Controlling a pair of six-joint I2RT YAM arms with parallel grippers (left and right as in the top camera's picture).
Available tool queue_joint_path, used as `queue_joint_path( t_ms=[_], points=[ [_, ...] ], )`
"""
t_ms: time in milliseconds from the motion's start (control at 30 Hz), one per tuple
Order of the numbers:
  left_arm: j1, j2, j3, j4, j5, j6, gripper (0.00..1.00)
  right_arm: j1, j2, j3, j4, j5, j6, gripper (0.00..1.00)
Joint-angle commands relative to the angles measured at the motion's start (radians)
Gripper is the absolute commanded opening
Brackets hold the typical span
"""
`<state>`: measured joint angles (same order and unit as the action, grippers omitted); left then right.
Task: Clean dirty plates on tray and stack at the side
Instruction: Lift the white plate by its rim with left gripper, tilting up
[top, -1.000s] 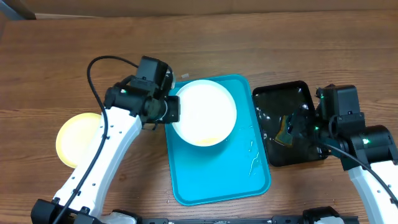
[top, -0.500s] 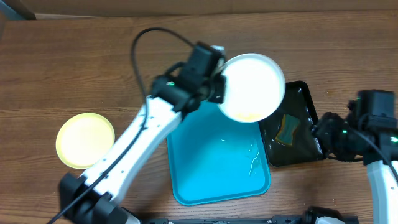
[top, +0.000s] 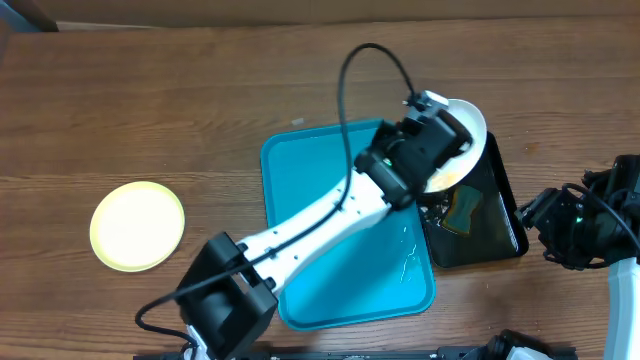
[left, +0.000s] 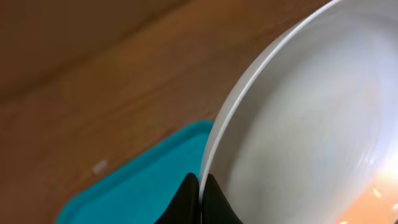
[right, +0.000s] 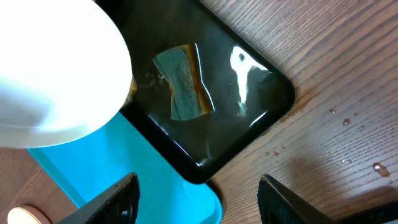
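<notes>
left end effector (left: 200, 190) pinched rim of white plate (left: 311, 124), held over black tray (top: 508, 225) corner, off turquoise tray (top: 300, 230). right end effector (right: 199, 199) spread, empty; nearer to sponge (right: 183, 81); plate lay left of it and beyond.

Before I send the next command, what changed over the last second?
The left gripper, shut on the white plate, carried it right, off the blue tray to above the black tray. The right gripper, open, backed away rightward. Yellow plate, both trays and sponge stayed put.

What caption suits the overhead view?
Left gripper holds a stained white plate over the black tray with its sponge; yellow plate lies left of the turquoise tray.
</notes>
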<state>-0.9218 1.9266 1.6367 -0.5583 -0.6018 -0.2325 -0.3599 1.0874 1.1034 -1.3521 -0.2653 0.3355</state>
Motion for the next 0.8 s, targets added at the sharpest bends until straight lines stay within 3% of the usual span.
queue_joint_path(
  t_ms=[0, 267, 367, 767],
  points=[
    [-0.073, -0.01, 0.068, 0.036, -0.267, 0.169, 0.04, -0.005, -0.012, 0.018, 0.009, -0.017, -0.03, 0.63],
    [-0.161, -0.01, 0.069, 0.162, -0.507, 0.375, 0.04, -0.005, -0.012, 0.018, 0.011, -0.017, -0.03, 0.63],
    [-0.172, -0.01, 0.069, 0.2, -0.529, 0.44, 0.04, -0.005, -0.012, 0.018, 0.011, -0.017, -0.03, 0.63],
    [-0.177, -0.01, 0.069, 0.224, -0.535, 0.465, 0.04, -0.005, -0.012, 0.018, 0.011, -0.016, -0.03, 0.63]
  ],
)
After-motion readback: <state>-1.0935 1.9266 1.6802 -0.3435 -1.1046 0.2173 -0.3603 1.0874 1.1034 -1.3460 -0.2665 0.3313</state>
